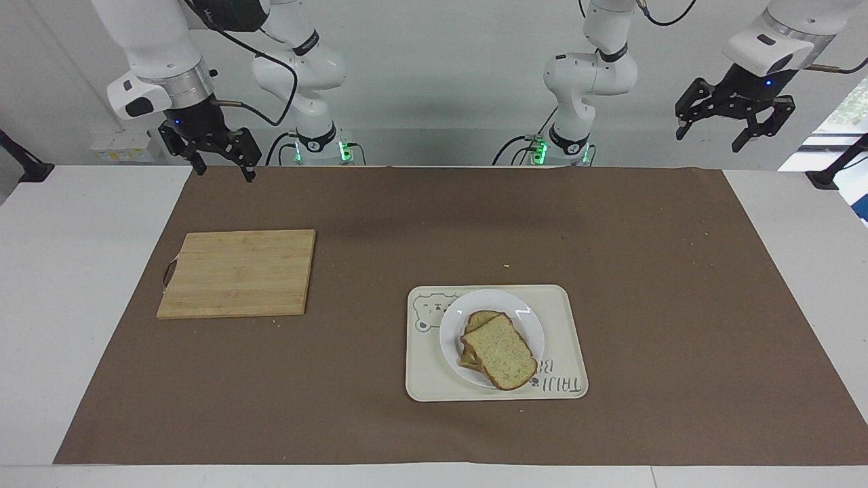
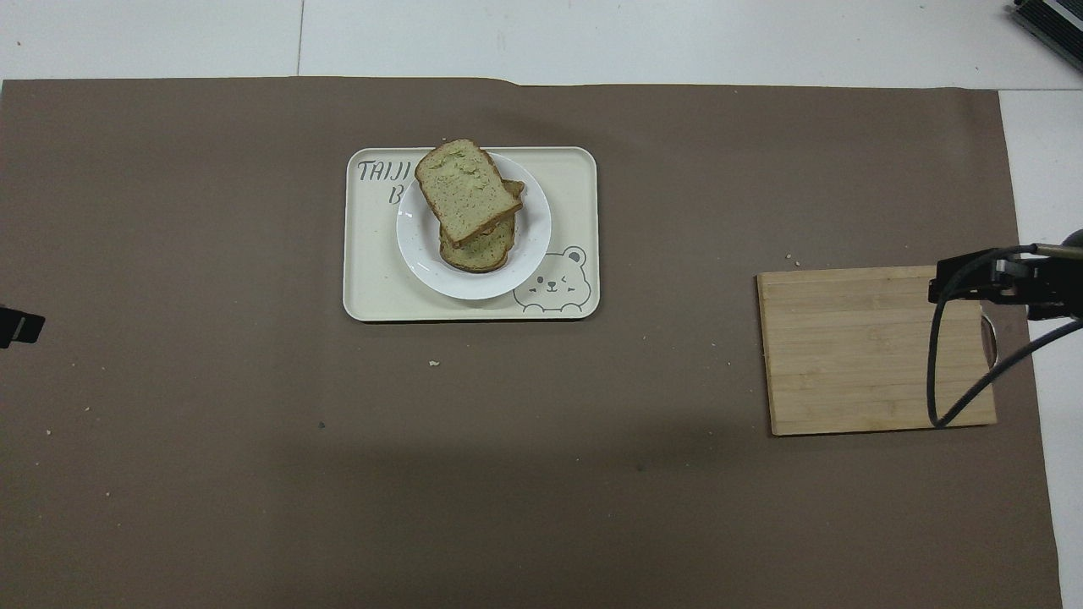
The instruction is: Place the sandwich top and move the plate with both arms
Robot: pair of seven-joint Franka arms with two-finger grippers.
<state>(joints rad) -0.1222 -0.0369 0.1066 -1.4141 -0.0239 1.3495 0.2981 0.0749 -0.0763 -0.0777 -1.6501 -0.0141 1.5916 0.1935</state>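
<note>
**Top slice** [image 1: 500, 356]: pale speckled bread, brown crust. It lies askew on a lower slice [image 1: 480, 318] on the plate, its rounded end overhanging the plate's rim on the edge farther from the robots. Judged light, soft and easily dented; a pinch at the crust edges would mark it least. It sits loose and may slide if the plate tilts.

**Plate** [image 1: 530, 317]: small, round, glossy white. It rests on the tray, about midway along it. Judged stiff, breakable and slippery at the rim. The likely hold is one gripper at each of two facing rim points, away from the overhanging bread, with the plate kept level.

**Tray** [image 1: 568, 321]: cream, rectangular, with a bear drawing and a low raised rim. The plate would have to clear that rim when lifted out.

**Board** [image 1: 237, 272]: bamboo, bare, well apart from the tray toward the right arm's end of the table. It looks like a likely set-down spot, though this cannot be confirmed.

**Mat** [image 1: 610, 237]: brown, with scattered crumbs. There is wide open room on every side of the tray and between tray and board.

**Right gripper** [image 1: 222, 165]: fingers spread, holding nothing, raised over the board's outer end.

**Left gripper** [image 1: 736, 122]: fingers spread, holding nothing, raised high at the left arm's end of the table, well apart from the tray.
</note>
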